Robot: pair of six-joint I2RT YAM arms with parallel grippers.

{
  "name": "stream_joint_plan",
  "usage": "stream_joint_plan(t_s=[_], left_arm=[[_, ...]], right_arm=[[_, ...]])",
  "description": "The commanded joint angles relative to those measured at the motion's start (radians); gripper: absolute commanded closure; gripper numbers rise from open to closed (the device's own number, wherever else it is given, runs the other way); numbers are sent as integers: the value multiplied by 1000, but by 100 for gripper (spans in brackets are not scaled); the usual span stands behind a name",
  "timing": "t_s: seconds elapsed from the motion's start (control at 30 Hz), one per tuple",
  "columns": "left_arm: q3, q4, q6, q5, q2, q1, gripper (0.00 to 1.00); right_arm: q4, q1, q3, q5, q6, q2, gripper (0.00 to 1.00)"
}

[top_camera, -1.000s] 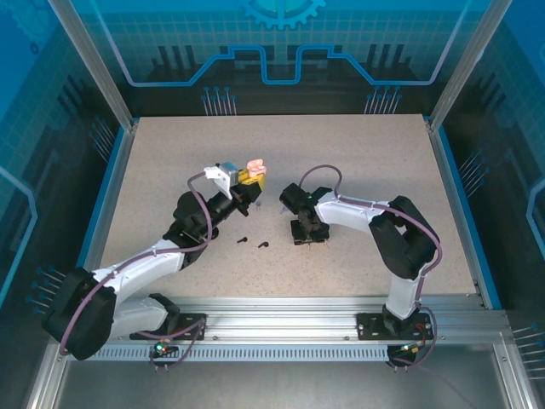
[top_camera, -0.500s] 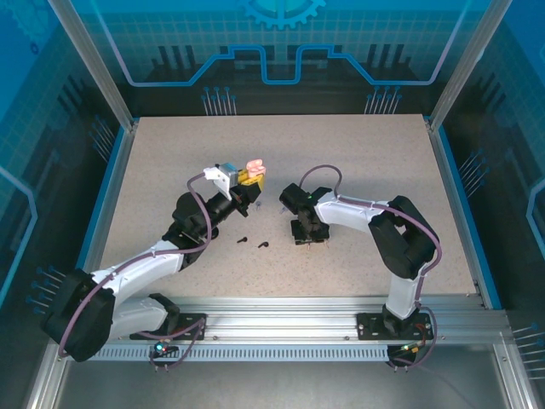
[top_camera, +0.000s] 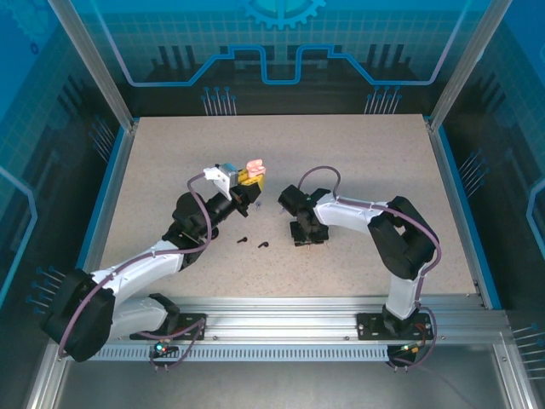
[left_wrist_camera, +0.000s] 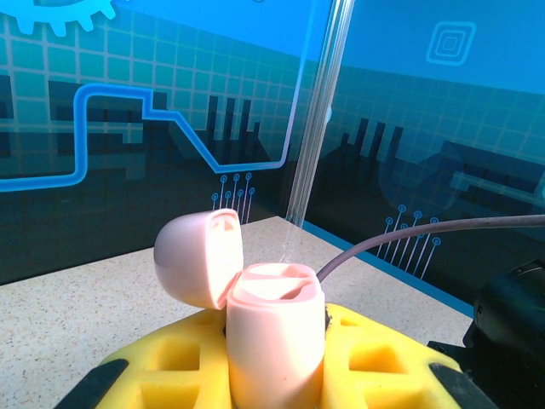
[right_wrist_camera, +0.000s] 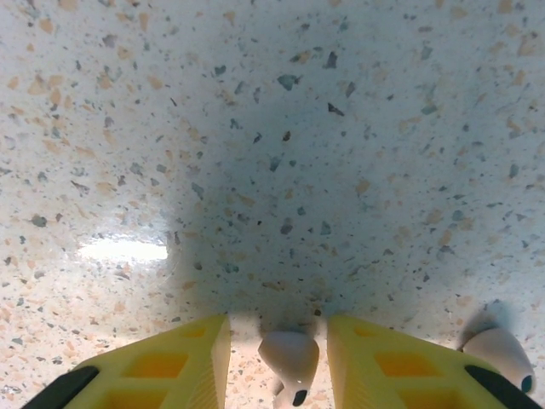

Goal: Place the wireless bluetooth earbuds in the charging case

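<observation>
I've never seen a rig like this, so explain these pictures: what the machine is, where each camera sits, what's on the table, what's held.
Two robot arms work over a speckled table. One camera looks down from above; one rides on each wrist. The left pincer is clamped on a pink charging case, lid open. The right pincer points down, open around a pale pink earbud; a second earbud lies beside it. Two black earbuds lie loose on the table.
</observation>
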Motion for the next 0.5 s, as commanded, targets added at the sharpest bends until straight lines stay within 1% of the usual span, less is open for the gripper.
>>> stream_joint_plan(t_s=[0.0, 0.47], left_arm=[[3, 21, 23, 10, -12, -3, 100], [6, 15, 25, 19, -10, -2, 100]], right_arm=[[-21, 16, -17, 14, 22, -26, 64], [-7, -3, -11, 24, 17, 3, 67]])
